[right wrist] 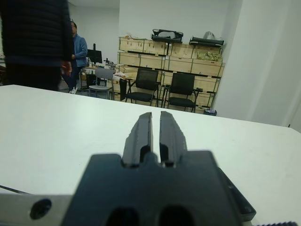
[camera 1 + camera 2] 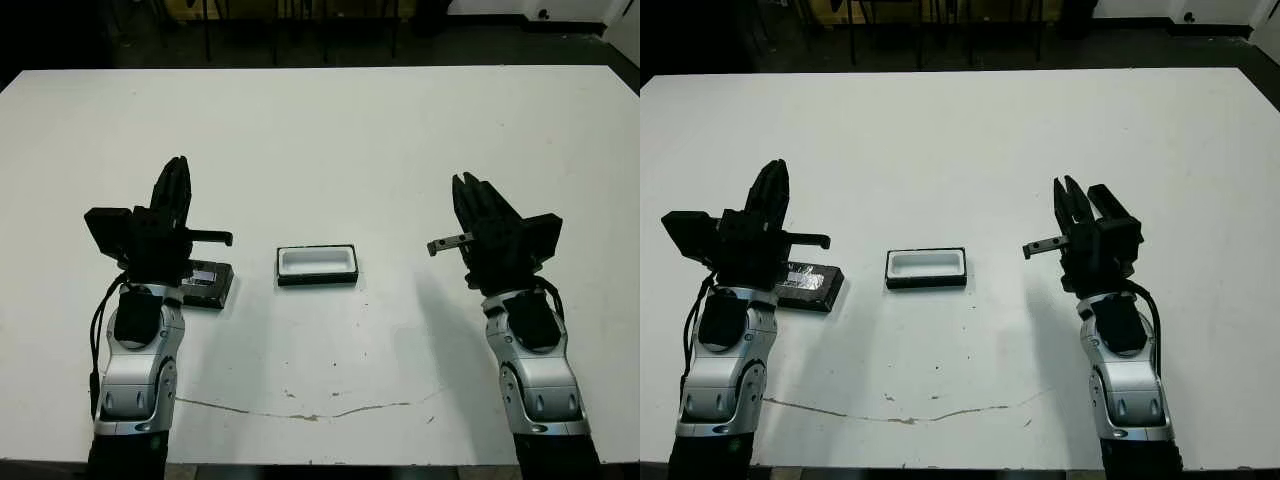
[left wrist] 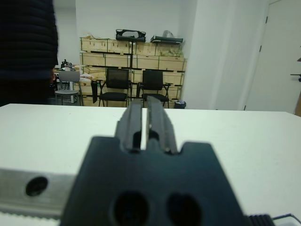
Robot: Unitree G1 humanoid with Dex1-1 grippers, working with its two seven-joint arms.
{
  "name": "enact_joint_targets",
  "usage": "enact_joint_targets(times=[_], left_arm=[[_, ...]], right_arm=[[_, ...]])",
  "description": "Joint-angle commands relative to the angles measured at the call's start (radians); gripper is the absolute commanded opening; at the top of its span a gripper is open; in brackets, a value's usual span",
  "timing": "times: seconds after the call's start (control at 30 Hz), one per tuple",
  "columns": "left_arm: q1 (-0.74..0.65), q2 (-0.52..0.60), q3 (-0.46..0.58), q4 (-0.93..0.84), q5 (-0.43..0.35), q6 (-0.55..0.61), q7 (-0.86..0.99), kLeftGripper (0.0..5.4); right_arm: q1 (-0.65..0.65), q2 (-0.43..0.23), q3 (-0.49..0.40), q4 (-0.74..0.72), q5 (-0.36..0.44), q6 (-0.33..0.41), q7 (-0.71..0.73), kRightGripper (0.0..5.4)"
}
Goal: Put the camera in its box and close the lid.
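Left gripper [image 2: 178, 172] hovers left of the box [image 2: 317, 265], fingers nearly together, holding nothing. Beneath it lies the lid [image 2: 205, 283] (pale label up), well left of the box. The box sits open, white lining showing. Right gripper [image 2: 470, 190] hovers right of the box, fingers nearly together, empty.

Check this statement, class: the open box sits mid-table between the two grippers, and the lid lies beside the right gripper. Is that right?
Not quite. The lid lies beside the left gripper, not the right, as the left eye view shows. The open box does sit mid-table between the grippers.
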Motion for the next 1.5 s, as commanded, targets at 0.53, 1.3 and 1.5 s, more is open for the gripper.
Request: enact_joint_targets(times=[0.53, 1.3, 1.5], left_arm=[[0.017, 0.008, -0.004, 0.009, 0.004, 0.01, 0.001, 0.02], [0.028, 0.012, -0.01, 0.008, 0.014, 0.001, 0.003, 0.0], [0.031, 0.011, -0.01, 0.005, 0.016, 0.001, 0.007, 0.0]], right_arm=[[-0.022, -0.041, -0.039, -0.007, 0.005, 0.035, 0.022, 0.0], [-0.516, -0.4, -0.084, 0.566, -0.043, 0.21, 0.246, 2.35], [-0.589, -0.435, -0.064, 0.746, -0.027, 0.206, 0.388, 3.44]])
